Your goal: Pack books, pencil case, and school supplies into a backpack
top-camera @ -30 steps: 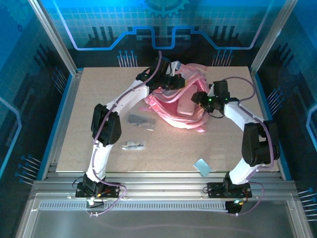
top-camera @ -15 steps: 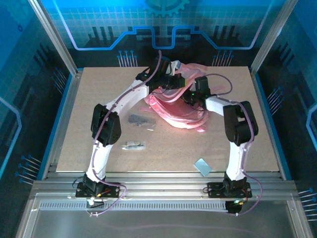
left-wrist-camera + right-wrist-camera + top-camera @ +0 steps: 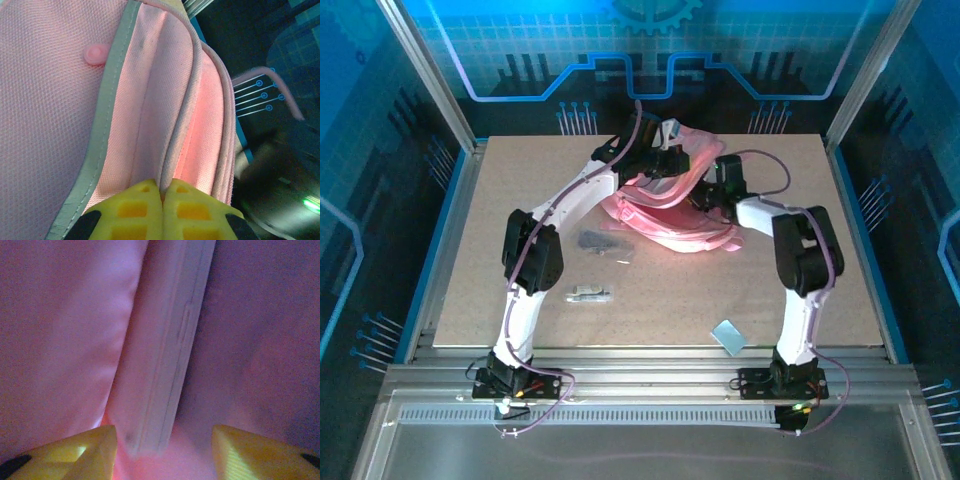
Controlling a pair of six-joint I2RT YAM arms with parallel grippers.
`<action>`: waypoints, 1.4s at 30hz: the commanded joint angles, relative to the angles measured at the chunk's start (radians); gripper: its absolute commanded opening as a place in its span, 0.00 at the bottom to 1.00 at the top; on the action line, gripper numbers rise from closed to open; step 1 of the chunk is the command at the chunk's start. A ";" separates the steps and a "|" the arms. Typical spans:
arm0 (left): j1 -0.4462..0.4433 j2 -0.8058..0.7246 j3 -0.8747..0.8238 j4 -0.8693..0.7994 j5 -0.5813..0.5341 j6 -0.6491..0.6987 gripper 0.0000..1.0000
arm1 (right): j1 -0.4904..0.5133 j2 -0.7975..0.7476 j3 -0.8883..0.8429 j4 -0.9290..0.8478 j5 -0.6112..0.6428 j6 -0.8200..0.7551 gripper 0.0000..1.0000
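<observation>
The pink backpack [image 3: 670, 225] lies at the back middle of the table. My left gripper [image 3: 162, 186] is shut on a piped edge of its opening [image 3: 172, 150], holding that rim up [image 3: 670, 163]. My right gripper [image 3: 162, 432] is inside the backpack, its yellow fingers [image 3: 90, 445] apart. The pale pink pencil case [image 3: 165, 355] lies between them on the pink lining [image 3: 60, 315], its near end close to the left finger. On the table lie the clear packet of grey bits [image 3: 600, 242], the white-silver stick [image 3: 590, 294] and the pale blue rectangle [image 3: 727, 336]. The books are out of view.
The brown table top [image 3: 500, 200] is ringed by metal rails [image 3: 650, 370] and blue enclosure walls. Both arms reach over the middle of the table toward the backpack. The loose supplies lie in front of the backpack, left and right of centre.
My right gripper has swung left from beside the backpack into its opening, taking the pencil case inside, and its fingers now stand apart. The left gripper keeps hold of the rim.
</observation>
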 commanded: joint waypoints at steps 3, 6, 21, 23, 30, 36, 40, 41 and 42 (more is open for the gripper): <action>0.002 -0.069 -0.020 0.072 0.006 -0.008 0.00 | -0.029 -0.286 -0.134 -0.192 -0.006 -0.206 0.59; 0.008 -0.051 -0.028 0.077 -0.005 -0.006 0.00 | -0.018 -0.410 -0.179 -0.371 0.027 -0.355 0.62; 0.067 -0.281 -0.441 0.231 -0.021 -0.113 0.75 | 0.324 -0.488 -0.143 -0.606 0.122 -0.655 0.78; 0.096 -0.367 -0.545 0.252 -0.038 -0.123 0.82 | 0.366 -0.432 -0.108 -0.606 0.140 -0.685 0.80; 0.212 -0.631 -0.847 0.272 -0.137 -0.122 0.99 | 0.492 -0.197 0.082 -0.654 0.203 -0.826 0.92; 0.338 -0.734 -0.972 0.249 -0.126 -0.141 0.99 | 0.588 0.009 0.227 -0.657 0.430 -0.947 0.94; 0.407 -0.776 -1.010 0.224 -0.112 -0.130 0.99 | 0.593 0.151 0.366 -0.688 0.466 -0.967 0.96; 0.425 -0.787 -1.021 0.225 -0.100 -0.131 0.99 | 0.596 0.188 0.401 -0.690 0.487 -0.979 1.00; 0.437 -0.795 -1.031 0.223 -0.092 -0.127 0.99 | 0.598 0.222 0.435 -0.693 0.508 -0.992 1.00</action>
